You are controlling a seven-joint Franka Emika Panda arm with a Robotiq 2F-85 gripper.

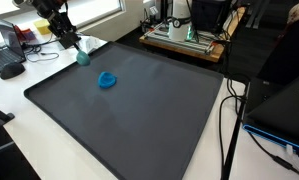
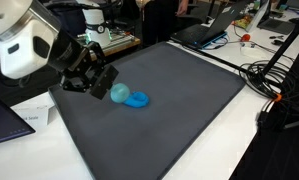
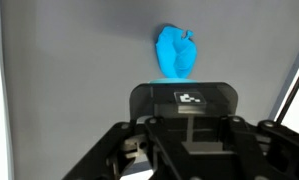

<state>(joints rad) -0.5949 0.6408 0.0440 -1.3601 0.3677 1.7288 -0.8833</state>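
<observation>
gripper: over the near-corner area of the mat, angled down; jaws partly open, apparently pinching the teal ball. The contact itself is hard to see.
teal ball: at the jaw tips, held well above the mat. Mostly hidden in the wrist view.
blue lump: lies on the mat well below the teal ball; in the wrist view it sits straight ahead of the gripper body.
mat: dark grey, flat, matte, raised rim, covers most of the white bench.
handling, my read: the grip sits at the ball's edge, so move slow with no wrist twist, or a round thing may squirt out. Already clear of the blue lump for sideways travel; they're too far apart to snag.
ball material: smooth, rounded, looks soft/rubbery, so it probably squashes a bit under the pinch.
lump material: bright blue, crumpled and irregular, looks like pliable dough or foam, so it likely deforms if bumped.
mat surface: fine-textured, likely grippy; the ball shouldn't roll far on it.
</observation>
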